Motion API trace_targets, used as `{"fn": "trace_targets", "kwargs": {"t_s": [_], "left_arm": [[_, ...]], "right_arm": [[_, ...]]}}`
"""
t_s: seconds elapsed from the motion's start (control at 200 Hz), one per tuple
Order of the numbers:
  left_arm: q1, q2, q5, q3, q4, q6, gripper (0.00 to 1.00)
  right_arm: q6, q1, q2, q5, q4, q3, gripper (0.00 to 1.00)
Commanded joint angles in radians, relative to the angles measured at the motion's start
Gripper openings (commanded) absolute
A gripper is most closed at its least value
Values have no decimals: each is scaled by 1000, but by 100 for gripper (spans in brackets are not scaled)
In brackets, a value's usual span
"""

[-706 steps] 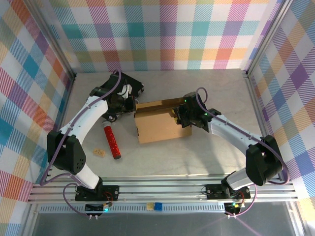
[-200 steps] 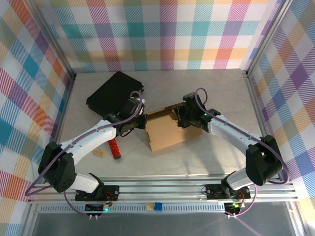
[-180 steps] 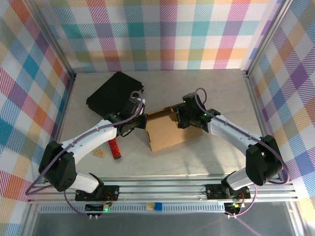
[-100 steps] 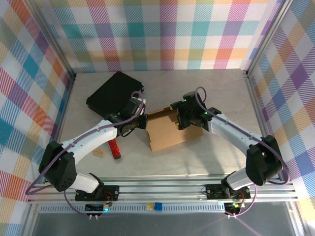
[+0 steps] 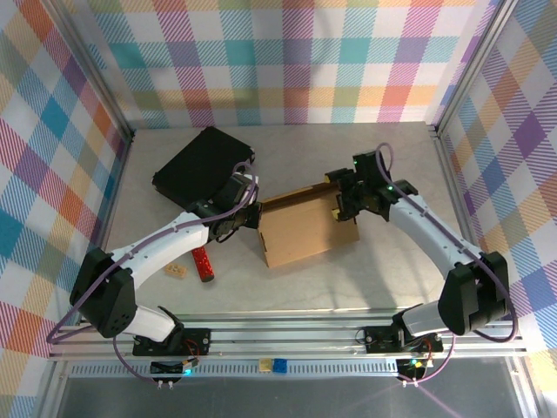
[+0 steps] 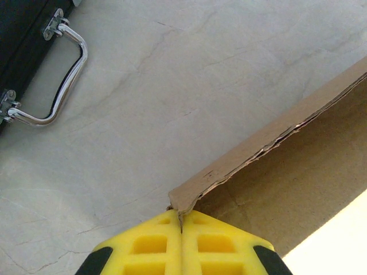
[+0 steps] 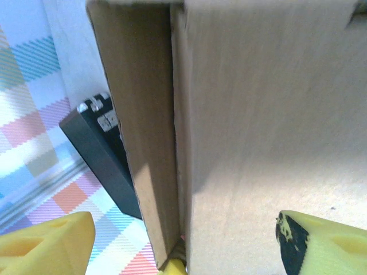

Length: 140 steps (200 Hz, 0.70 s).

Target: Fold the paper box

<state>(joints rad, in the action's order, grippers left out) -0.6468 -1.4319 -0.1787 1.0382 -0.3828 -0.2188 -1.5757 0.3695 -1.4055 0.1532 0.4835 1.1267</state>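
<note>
Two claws attend the paper box [image 5: 305, 231], which the top view shows part-formed at mid-bench, one wall raised along its far side. The left claw [image 5: 250, 216] meets its left corner and the right claw [image 5: 345, 202] sits at its far right corner. A black case [image 5: 198, 161] lies beyond the left arm, and a red tube [image 5: 202, 261] rests on the bench [image 5: 365, 279] near that arm.

The left wrist view shows the left claw [image 6: 181, 224] clamped shut on the very tip of a cardboard corner, where the edge looks frayed and split. That hold is slight. A hard pull could slip the corner free or tear the layers further. The case's metal handle [image 6: 63, 74] lies well apart.

The right wrist view shows the right claw [image 7: 183, 252] spread wide, gripping nothing, with its yellow fingers [image 7: 49, 240] either side of the box's panel and an upright flap [image 7: 137, 126]. Whether they touch cannot be told. A push here against so weak a pinch may slide or swing the whole box instead of creasing it. The flap could also drop back or bend off its score line.
</note>
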Motion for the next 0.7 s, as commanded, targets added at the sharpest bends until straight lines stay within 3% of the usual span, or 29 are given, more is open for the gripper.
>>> {"fn": "trace_targets", "kwargs": {"t_s": [0.0,0.265,0.695], "left_arm": [[-14,-5,-23,17,1,19,0],[-22,-7,-32,20,7,22,0],[-36,-7,-56,36,1,40,0]], "right_arm": [[47,-53,2,65,93,64,83],[115,-171,-106,192,246,181,84],[128,-189,-247,221,325,328,85]]}}
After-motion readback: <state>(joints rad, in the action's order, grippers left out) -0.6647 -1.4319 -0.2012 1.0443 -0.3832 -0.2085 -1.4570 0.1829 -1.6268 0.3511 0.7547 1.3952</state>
